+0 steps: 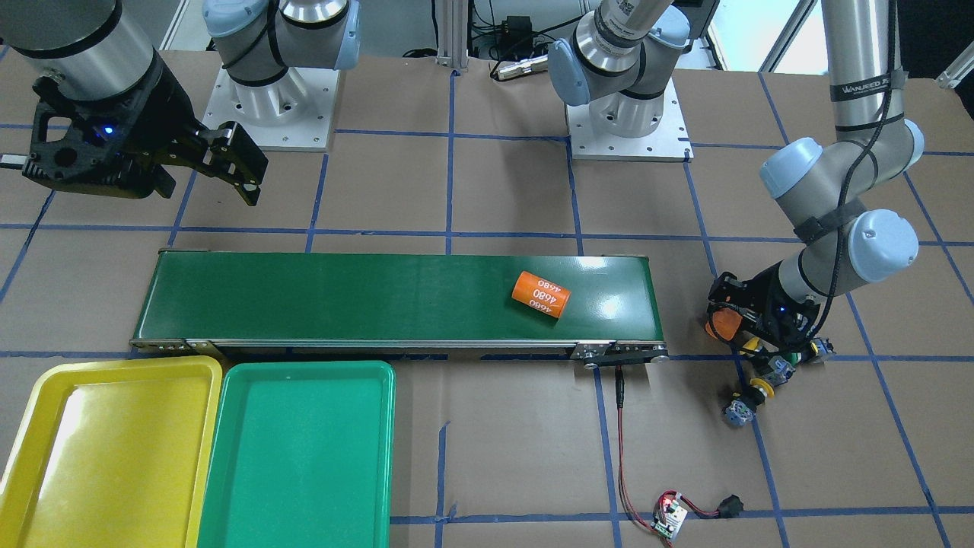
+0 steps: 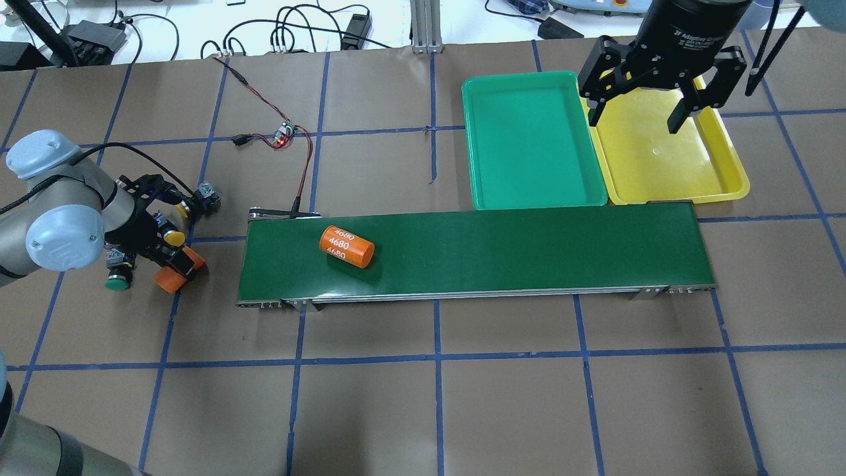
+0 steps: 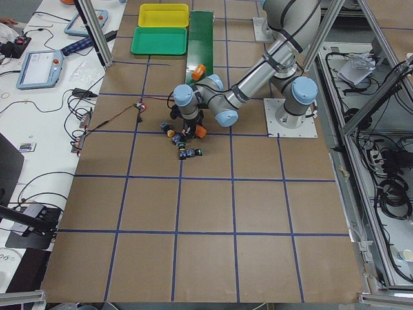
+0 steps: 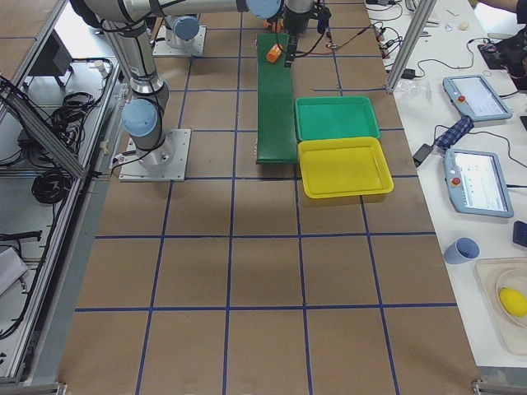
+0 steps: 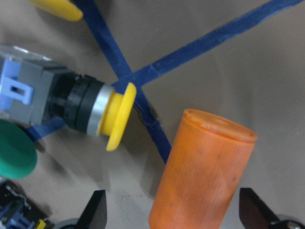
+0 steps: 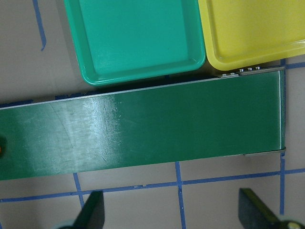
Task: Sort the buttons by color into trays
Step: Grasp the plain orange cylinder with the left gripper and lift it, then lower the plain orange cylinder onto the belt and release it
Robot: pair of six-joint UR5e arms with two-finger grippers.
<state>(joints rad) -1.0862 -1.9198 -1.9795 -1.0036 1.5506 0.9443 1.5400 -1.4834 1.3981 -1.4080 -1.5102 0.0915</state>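
Fingers of the left gripper (image 5: 174, 214) stand spread low over the table, an orange cylinder (image 5: 205, 167) lying between them. Just beside it a yellow-capped button (image 5: 86, 112) lies on its side, showing a grey-blue block, black collar, silver ring and mushroom cap, with a green cap (image 5: 14, 155) and a second yellow cap (image 5: 55, 7) close by. Past the belt (image 2: 496, 254), the right gripper (image 2: 634, 119) hangs spread clear of the yellow tray (image 2: 661, 168), which touches the green tray (image 2: 529, 139), both well apart from the buttons.
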